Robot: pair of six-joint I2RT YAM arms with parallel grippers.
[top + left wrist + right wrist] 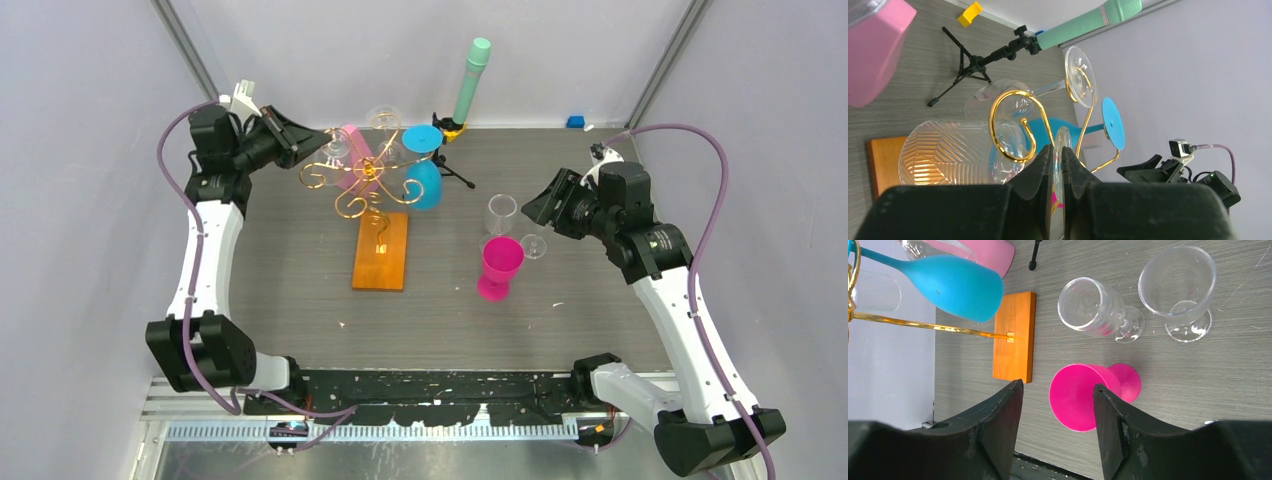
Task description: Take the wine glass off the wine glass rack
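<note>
Left wrist camera gives me the clear patterned wine glass [948, 155] lying right against a gold scroll of the wine glass rack [1013, 93]. Its thin foot is pinched edge-on between the nearly closed fingers of the left gripper [1057, 150]. I cannot tell whether the stem sits inside the curl. From overhead, the rack stands on its orange-brown base [381, 250] left of centre on the table [300, 300]. It also carries a blue glass [425, 185] and another clear glass [383, 118]. My right gripper [1057, 390] is partly open, holding nothing, above a magenta glass [1075, 400]. That one stands near a ribbed clear glass [1093, 307] and a plain clear glass [1178, 290].
</note>
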